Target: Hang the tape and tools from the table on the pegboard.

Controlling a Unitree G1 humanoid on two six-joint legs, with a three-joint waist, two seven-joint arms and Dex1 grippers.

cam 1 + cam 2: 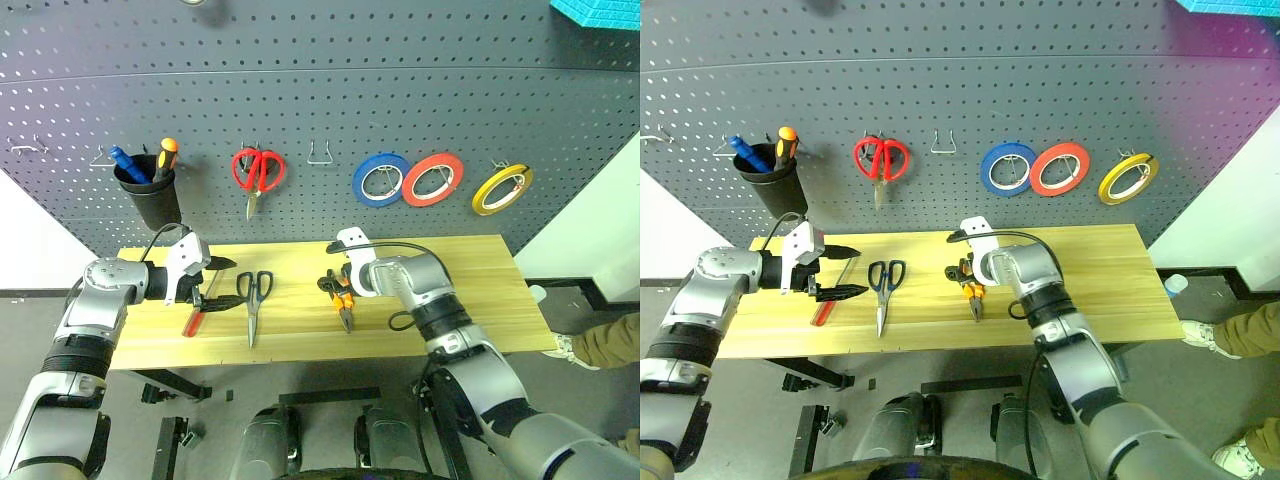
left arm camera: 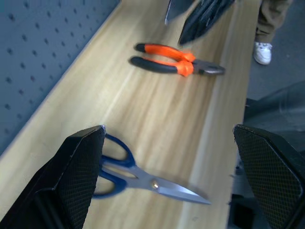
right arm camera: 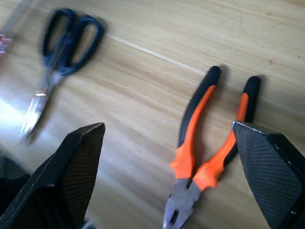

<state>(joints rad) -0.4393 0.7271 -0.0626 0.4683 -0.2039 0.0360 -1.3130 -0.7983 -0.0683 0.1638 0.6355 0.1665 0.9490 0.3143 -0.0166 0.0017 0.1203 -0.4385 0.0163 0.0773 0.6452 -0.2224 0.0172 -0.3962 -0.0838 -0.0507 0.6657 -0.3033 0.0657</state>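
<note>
1. The left tool (image 1: 222,283) hangs over the left part of the surface (image 1: 470,290), its fingers (image 2: 78,176) spread wide apart and empty.
2. The screwdriver (image 1: 196,315) lies just below that tool; the dark scissors (image 1: 252,300) lie beside it, toward the right tool.
3. The right tool (image 1: 335,283) is low over the pliers (image 1: 343,298), fingers (image 3: 78,167) apart, holding nothing.
4. In the right wrist view the pliers (image 3: 205,152) lie flat between its 2 fingers, handles pointing away.
5. On the pegboard (image 1: 400,90), beyond both tools, the red tape (image 1: 432,179) hangs between a blue roll (image 1: 381,179) and a yellow roll (image 1: 502,189).
6. Red scissors (image 1: 258,172) and a black cup (image 1: 148,190) also hang there.
</note>
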